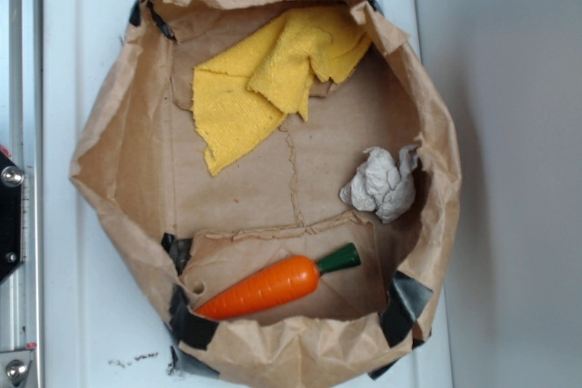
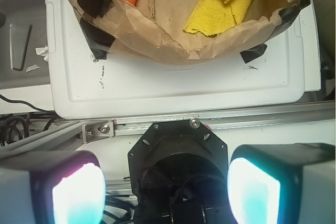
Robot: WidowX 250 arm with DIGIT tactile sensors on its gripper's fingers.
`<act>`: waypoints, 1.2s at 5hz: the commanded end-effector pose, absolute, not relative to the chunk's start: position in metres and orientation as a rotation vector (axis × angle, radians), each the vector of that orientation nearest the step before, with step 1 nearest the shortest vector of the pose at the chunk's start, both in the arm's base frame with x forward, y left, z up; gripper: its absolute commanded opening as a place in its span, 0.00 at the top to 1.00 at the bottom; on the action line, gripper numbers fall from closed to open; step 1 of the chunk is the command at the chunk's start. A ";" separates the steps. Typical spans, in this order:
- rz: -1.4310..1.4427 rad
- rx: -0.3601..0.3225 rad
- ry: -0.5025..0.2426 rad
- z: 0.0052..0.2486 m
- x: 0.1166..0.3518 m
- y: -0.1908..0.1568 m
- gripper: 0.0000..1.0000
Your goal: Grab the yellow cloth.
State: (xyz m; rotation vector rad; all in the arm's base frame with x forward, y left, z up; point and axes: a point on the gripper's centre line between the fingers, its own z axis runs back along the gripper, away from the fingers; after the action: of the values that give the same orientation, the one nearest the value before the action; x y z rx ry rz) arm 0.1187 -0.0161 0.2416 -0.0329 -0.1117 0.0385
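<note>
While the gripper (image 2: 168,187) hangs off the white tray (image 2: 178,90) with its jaws spread wide and empty, the yellow cloth (image 1: 273,74) lies crumpled at the far end of a brown paper bag (image 1: 109,161) rolled into a shallow basket. An orange toy carrot (image 1: 273,285) rests along the opposite end, well apart, and a grey-white paper wad (image 1: 382,185) sits beside one wall.
</note>
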 end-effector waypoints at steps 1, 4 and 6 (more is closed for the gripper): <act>0.038 -0.033 -0.112 0.242 0.119 -0.016 0.00; 0.038 -0.033 -0.112 0.242 0.119 -0.016 0.00; 0.101 0.011 -0.148 0.235 0.159 -0.021 0.00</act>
State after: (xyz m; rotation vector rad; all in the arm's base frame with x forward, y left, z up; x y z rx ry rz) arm 0.1525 -0.0158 0.2229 0.0152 -0.0968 0.1157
